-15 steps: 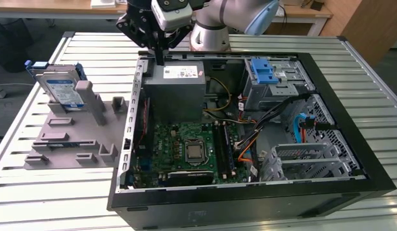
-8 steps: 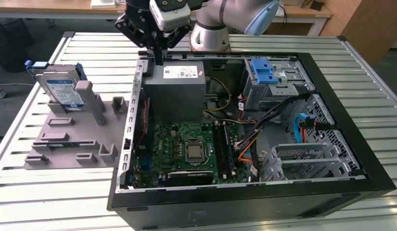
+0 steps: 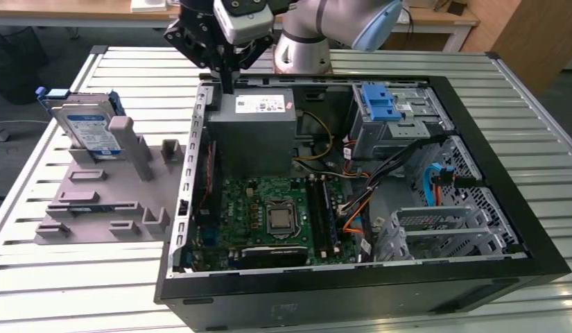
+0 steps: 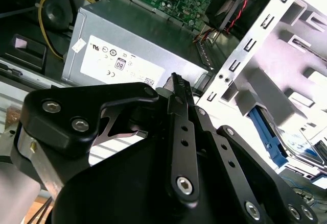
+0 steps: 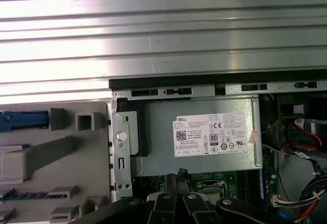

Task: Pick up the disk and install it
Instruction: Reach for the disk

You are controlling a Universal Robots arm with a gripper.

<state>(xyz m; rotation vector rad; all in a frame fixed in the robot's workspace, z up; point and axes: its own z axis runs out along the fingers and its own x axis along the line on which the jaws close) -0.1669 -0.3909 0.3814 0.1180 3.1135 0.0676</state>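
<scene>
**Open computer case [image 3: 360,300] and fixture on a slatted metal table [image 3: 535,163]**

The case fills the centre and right of the exterior view. Inside it, a grey power supply [image 3: 252,135] with a white label occupies the upper left, and a green motherboard [image 3: 267,211] lies below it in frame. A metal drive bay [image 3: 401,128] with a blue latch [image 3: 378,104] sits at the upper right. A grey plastic fixture [image 3: 100,208] stands at the exterior view's left, just beside the case.

silver-grey disk [image 3: 85,119] with blue-and-white label [image 3: 95,137] and blue rails [image 3: 50,94], plain grey stand [image 3: 100,202], green motherboard [image 3: 244,208], grey power supply [image 3: 253,146] with white sticker [image 3: 261,105], black case [image 3: 360,300]
</scene>
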